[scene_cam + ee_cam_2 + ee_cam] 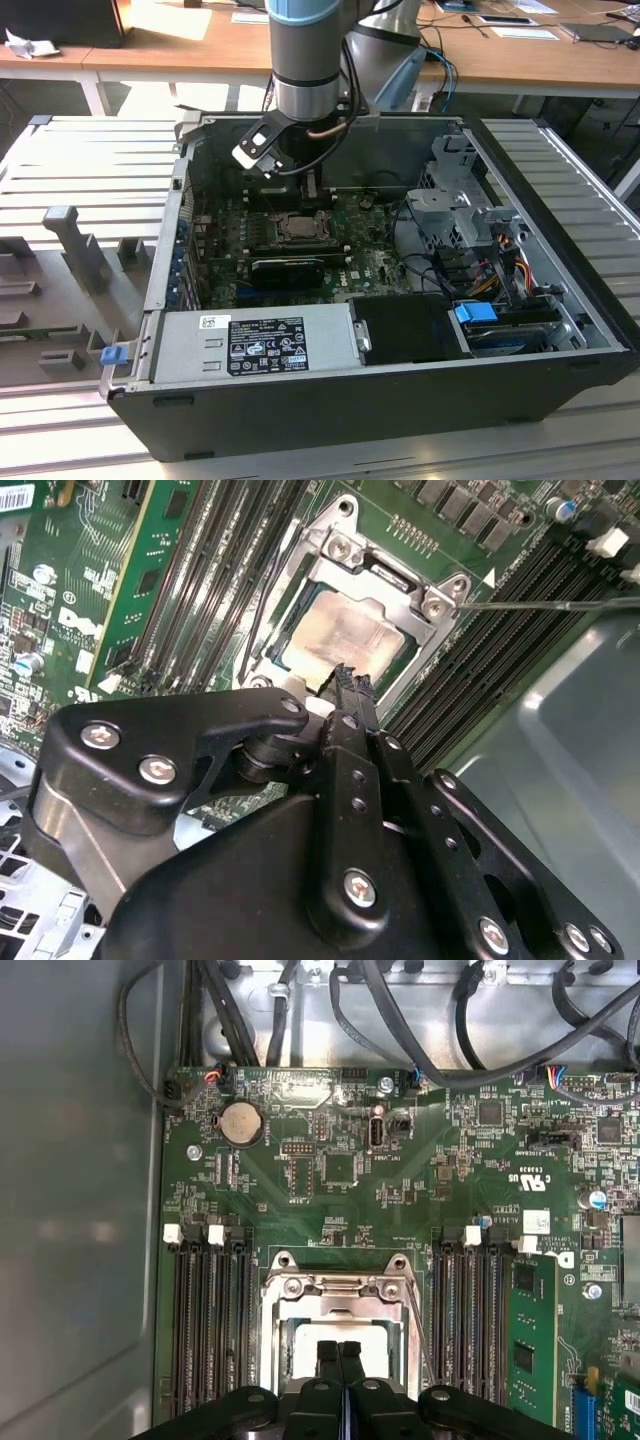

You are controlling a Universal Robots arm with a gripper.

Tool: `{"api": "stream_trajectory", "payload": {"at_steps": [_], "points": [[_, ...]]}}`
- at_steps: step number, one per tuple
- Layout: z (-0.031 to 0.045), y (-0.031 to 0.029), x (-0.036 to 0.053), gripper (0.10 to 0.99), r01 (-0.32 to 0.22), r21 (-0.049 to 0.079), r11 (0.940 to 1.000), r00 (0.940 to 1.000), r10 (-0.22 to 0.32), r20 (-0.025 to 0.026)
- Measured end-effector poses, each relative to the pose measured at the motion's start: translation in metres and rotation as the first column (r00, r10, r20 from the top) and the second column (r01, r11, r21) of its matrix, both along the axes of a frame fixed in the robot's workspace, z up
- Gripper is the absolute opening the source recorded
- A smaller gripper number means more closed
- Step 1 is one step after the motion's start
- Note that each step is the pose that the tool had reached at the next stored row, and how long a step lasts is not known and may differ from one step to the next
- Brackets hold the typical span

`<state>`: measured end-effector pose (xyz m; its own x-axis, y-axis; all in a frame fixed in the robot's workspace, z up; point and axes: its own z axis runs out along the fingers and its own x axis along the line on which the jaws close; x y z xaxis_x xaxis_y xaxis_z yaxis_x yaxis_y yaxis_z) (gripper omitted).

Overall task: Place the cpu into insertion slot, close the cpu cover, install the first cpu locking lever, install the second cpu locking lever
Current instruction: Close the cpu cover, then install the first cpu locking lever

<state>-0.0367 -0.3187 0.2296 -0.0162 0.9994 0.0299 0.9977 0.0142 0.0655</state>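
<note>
- Along the exterior view's left edge of the slatted grey desk [60, 170] stand grey fixture blocks [72, 245], apart from the case.
- Mid-desk lies the open computer case [165, 250], its grey power supply [250, 345] along the wall nearest the camera.
- Left of the case's middle, the arm [305, 60] hangs down over the green motherboard [375, 262].
- Under it, in both wrist views, the cpu [302, 1355] lies in the insertion slot [272, 1360], with the cpu cover [400, 600] lying flat around its pale face.
- The tool [338, 1352] has its fingers pressed together, pinching nothing, tips over the cpu's face; whether they touch it cannot be told.
- A thin wire lever [540, 605] juts from the cover's corner across the memory slots [500, 660].
- Toward the exterior view's right, by the case's wall, sits the metal drive cage [460, 200].
</note>
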Motion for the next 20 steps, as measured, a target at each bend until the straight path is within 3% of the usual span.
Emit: {"api": "stream_trajectory", "payload": {"at_steps": [6, 10, 20], "points": [[0.0002, 0.0000, -0.0063, 0.106, 0.000, 0.000, 1.0000, 1.0000, 0.000, 0.0000], [0.0043, 0.0000, -0.0063, 0.106, 0.000, 0.000, 1.0000, 1.0000, 0.000, 0.0000], [0.0320, 0.0000, -0.0063, 0.106, 0.000, 0.000, 1.0000, 1.0000, 0.000, 0.0000]]}}
